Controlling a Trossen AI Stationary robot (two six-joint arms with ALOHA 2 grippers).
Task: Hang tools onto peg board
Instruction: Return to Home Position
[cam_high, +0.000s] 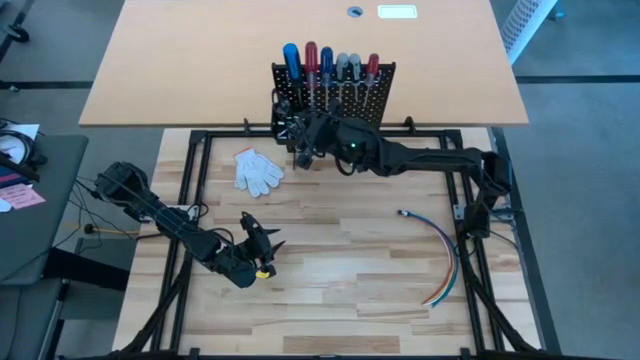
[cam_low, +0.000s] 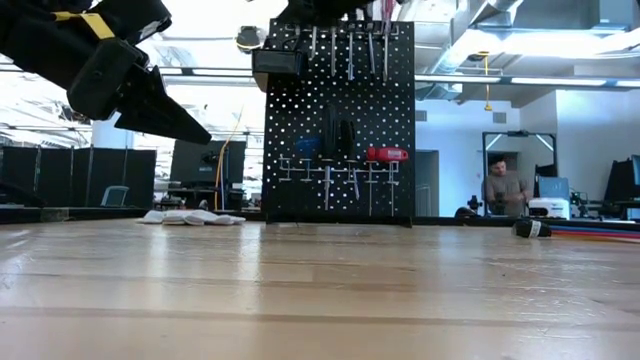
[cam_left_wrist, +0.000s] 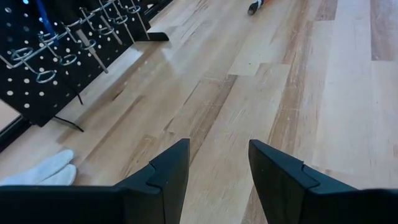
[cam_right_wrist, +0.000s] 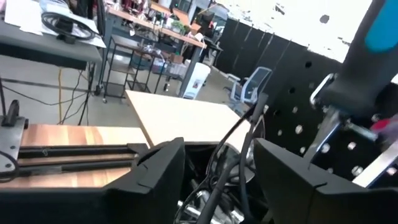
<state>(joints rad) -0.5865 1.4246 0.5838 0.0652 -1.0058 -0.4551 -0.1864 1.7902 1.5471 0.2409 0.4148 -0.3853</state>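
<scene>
The black peg board (cam_high: 335, 92) stands upright at the table's far side. Screwdrivers with blue, red and grey handles (cam_high: 327, 62) stick up from its top row. Lower down hang a blue T-handle key (cam_low: 305, 150), a black-handled tool (cam_low: 338, 135) and a red-handled one (cam_low: 386, 154). A black bin (cam_low: 278, 62) hangs at the board's upper left. My right gripper (cam_high: 292, 130) is level at the board's top left corner, open (cam_right_wrist: 217, 152), with thin dark wires (cam_right_wrist: 233, 146) between its fingers. My left gripper (cam_high: 262, 240) hovers open (cam_left_wrist: 217, 152) over the near left table.
A white glove (cam_high: 258, 170) lies left of the board on the wood. A bundle of coloured cables (cam_high: 440, 252) curves across the right side. Bare planks (cam_left_wrist: 261, 93) stretch between my left gripper and the board. A person (cam_low: 503, 188) stands far back in the room.
</scene>
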